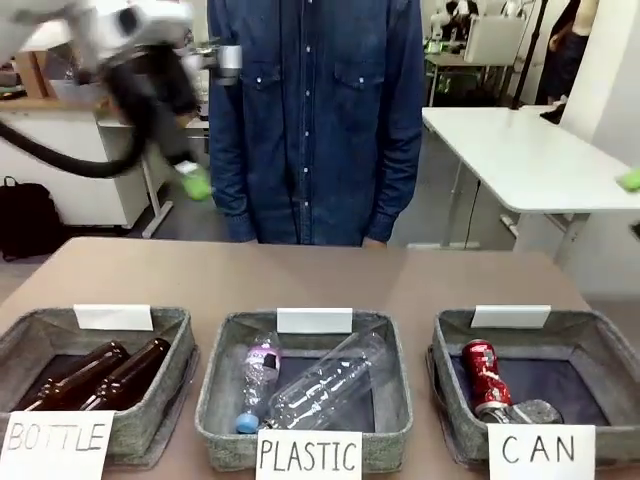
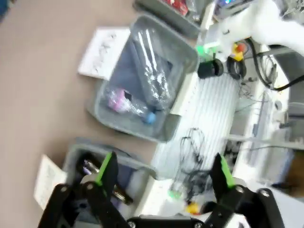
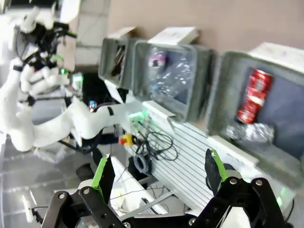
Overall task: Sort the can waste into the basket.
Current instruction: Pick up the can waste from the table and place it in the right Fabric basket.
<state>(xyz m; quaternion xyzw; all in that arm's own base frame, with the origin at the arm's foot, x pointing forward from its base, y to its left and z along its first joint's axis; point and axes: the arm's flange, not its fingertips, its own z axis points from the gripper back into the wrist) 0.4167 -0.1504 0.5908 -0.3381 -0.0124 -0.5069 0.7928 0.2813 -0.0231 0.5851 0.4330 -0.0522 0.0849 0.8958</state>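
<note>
The grey felt basket [image 1: 606, 338] signed "CAN" stands at the front right of the table. Inside it lie a dented red can [image 1: 483, 374] and a dark silvery can [image 1: 531, 412], end to end. The right wrist view looks down on the same basket [image 3: 222, 90] with the red can [image 3: 253, 95] and the silvery can [image 3: 250, 132]. My right gripper [image 3: 157, 172] is open and empty, high up on the right. A green pad [image 1: 629, 181] of it shows at the right edge. My left gripper [image 2: 164, 172], blurred at upper left [image 1: 195, 181], is open and empty, high above the table.
Two like baskets stand to the left: "PLASTIC" [image 1: 218, 372] with clear bottles, and "BOTTLE" [image 1: 172, 322] with brown glass bottles. A person in a denim shirt [image 1: 315, 120] stands at the far side. Bare tabletop [image 1: 300, 275] lies between the baskets and the person.
</note>
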